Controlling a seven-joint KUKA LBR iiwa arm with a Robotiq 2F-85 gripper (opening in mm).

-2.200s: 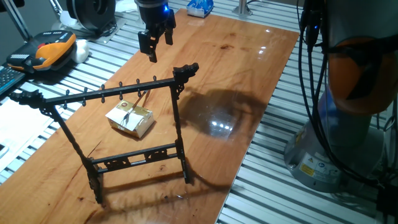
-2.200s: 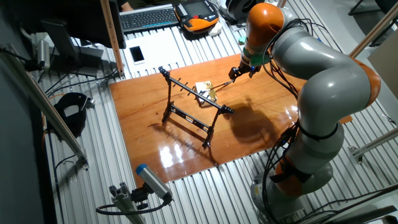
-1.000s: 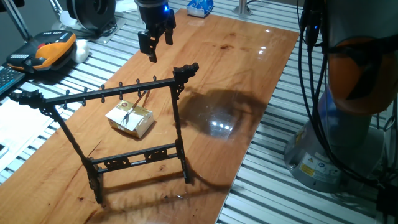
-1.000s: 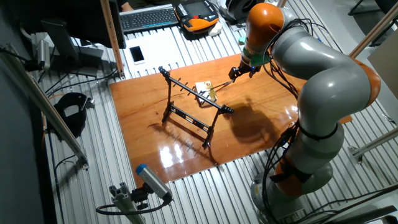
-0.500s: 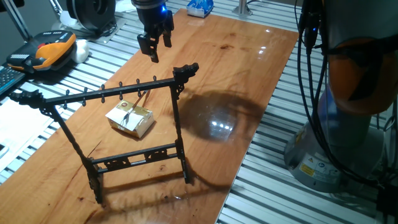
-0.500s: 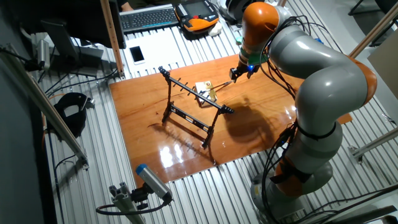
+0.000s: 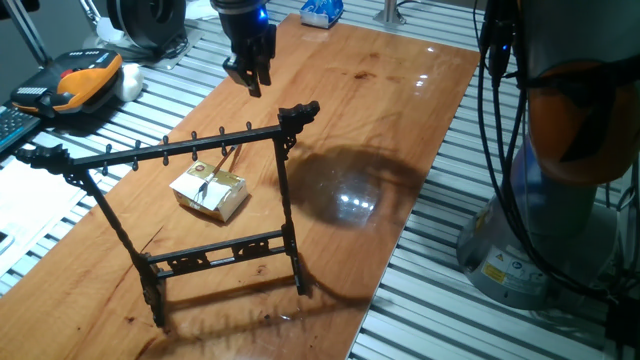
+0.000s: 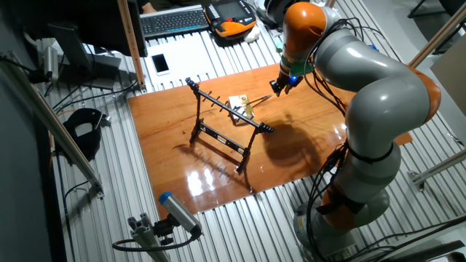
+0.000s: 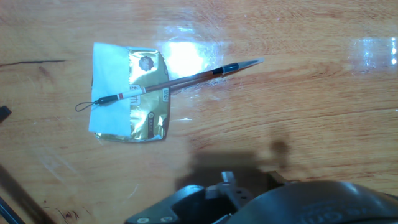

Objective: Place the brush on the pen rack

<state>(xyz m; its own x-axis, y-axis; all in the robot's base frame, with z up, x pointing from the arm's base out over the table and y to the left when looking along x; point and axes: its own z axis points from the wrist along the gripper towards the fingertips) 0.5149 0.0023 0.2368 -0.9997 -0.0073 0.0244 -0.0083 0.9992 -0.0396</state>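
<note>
Hanging above the wooden table (image 7: 400,120), the black two-finger gripper (image 7: 250,75) held nothing, its opening unclear; below it, the slender dark-handled brush (image 9: 174,81) lay across a gold-and-white box (image 9: 127,93), beside the black ornate pen rack (image 7: 180,150).

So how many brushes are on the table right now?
1. The brush lies across the gold box, its tip reaching the bare table, beside the pen rack. None hangs on the rack.

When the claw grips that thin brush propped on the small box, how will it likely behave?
The brush looks thin, stiff and probably light. Being round and lying half across the small box with its tip on the table, it may roll or pivot if nudged. Its end loop looks floppy.
</note>
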